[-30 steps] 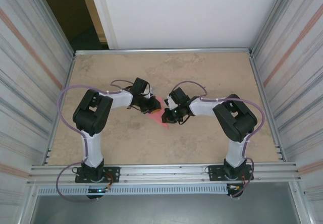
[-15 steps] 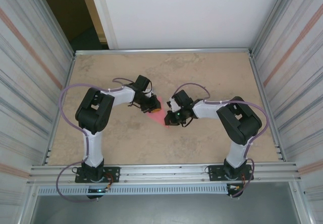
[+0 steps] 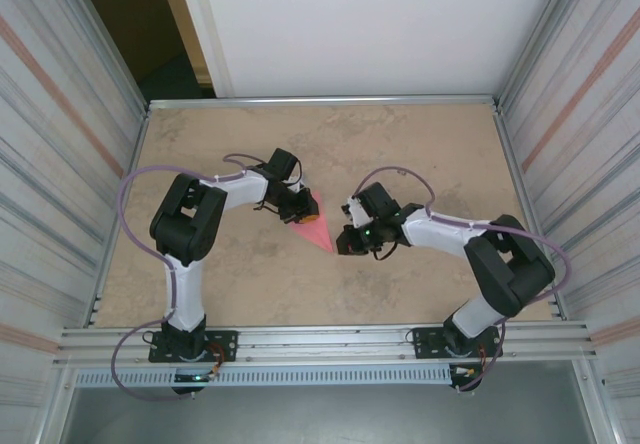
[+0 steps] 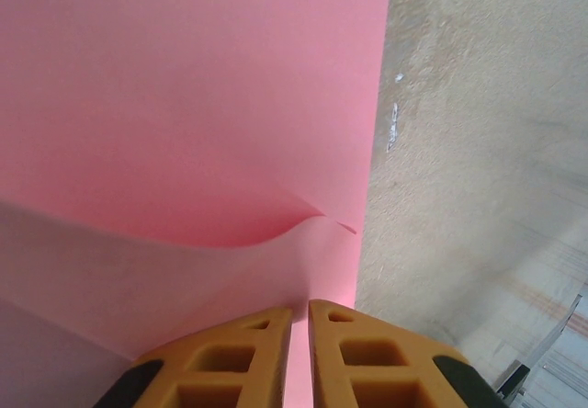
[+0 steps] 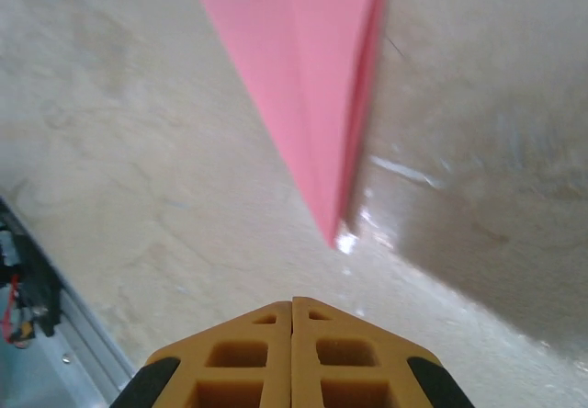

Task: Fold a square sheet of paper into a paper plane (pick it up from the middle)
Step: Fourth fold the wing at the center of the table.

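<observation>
The pink paper plane lies on the tan table as a narrow dart, its tip pointing to the near right. My left gripper is at its wide far end. In the left wrist view the orange fingers of the left gripper are slightly apart at the pink paper, which bulges up just ahead of them. My right gripper sits just right of the tip, apart from it. In the right wrist view the right gripper is shut and empty, with the plane's tip ahead of it.
Ribbed metal walls close in the table on both sides. A white panel stands behind it and an aluminium rail runs along the near edge. There is bare table beyond and in front of the arms.
My right gripper has drawn back to the right, off the paper, so the plane's tip now shows. The right arm's elbow has swung down to the right. The left gripper has barely moved.
</observation>
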You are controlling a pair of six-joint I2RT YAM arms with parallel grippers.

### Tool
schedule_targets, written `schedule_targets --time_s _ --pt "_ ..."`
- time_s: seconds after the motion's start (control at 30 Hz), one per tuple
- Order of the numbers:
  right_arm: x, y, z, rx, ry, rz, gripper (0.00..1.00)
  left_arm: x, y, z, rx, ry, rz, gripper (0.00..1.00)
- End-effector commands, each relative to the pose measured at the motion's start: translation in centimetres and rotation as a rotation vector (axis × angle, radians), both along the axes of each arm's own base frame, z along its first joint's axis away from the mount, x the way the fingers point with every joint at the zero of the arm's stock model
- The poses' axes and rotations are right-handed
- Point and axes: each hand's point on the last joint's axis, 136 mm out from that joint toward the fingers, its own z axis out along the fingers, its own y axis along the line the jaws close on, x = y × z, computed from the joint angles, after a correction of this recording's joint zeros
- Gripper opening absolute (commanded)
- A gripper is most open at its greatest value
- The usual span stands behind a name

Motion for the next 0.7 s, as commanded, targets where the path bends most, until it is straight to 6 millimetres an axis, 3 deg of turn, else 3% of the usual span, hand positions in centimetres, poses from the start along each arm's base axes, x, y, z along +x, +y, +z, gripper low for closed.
schedule_targets --time_s 0.0,0.1,0.4,0.57,0.67 --pt "2.5 1.4 1.8 0.042 -0.059 -0.024 0.07 -1.8 3.3 -4.8 0.177 0.091 0.026 0.15" --pt "3.2 2.7 0.8 0.031 -0.034 -0.020 0.06 -1.7 3.1 -4.5 0.163 0.087 0.025 0.15" --pt "5.3 4.1 -2.4 -0.029 0.015 -0.039 0.03 -1.6 2.6 -3.9 0.138 0.076 0.021 0.15" --pt "5.3 4.1 -3.7 -0.051 0.042 -0.043 0.03 -1.4 2.4 -3.5 0.123 0.071 0.021 0.15" --pt "5.0 3.4 -4.8 -0.077 0.065 -0.052 0.03 -0.7 1.5 -2.0 0.090 0.034 -0.011 0.16"
